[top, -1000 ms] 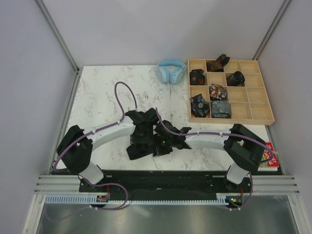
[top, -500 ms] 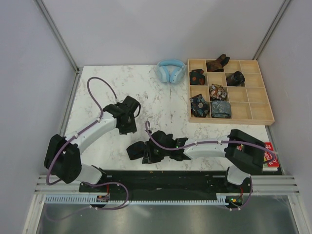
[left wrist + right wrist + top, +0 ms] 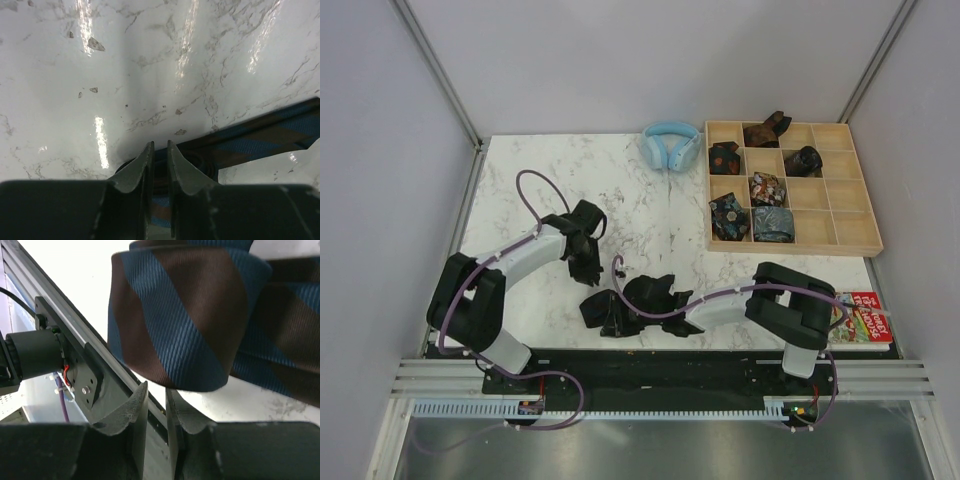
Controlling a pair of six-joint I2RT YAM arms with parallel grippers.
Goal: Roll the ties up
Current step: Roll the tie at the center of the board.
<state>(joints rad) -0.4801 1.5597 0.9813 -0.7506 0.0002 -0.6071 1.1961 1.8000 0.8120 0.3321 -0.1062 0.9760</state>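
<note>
A brown and blue striped tie [image 3: 603, 310] lies bunched near the table's front edge. My left gripper [image 3: 588, 266] is just behind it. In the left wrist view the fingers [image 3: 176, 165] are closed to a narrow gap above a coiled part of the tie [image 3: 260, 132], and its strip runs off to the right. My right gripper [image 3: 632, 306] lies low against the bunch from the right. In the right wrist view its jaws [image 3: 156, 387] are nearly together with nothing between them, and a fold of the tie [image 3: 185, 315] lies just past the tips.
A wooden compartment tray [image 3: 790, 247] at the back right holds several rolled ties. Light blue headphones [image 3: 670, 145] lie left of it. A red box [image 3: 865, 322] sits at the front right. The black front rail [image 3: 75, 335] runs just in front of the tie.
My left gripper swung from over the tie to the left and rear, then came a little nearer. My right gripper pushed left along the front edge, its elbow folding in.
</note>
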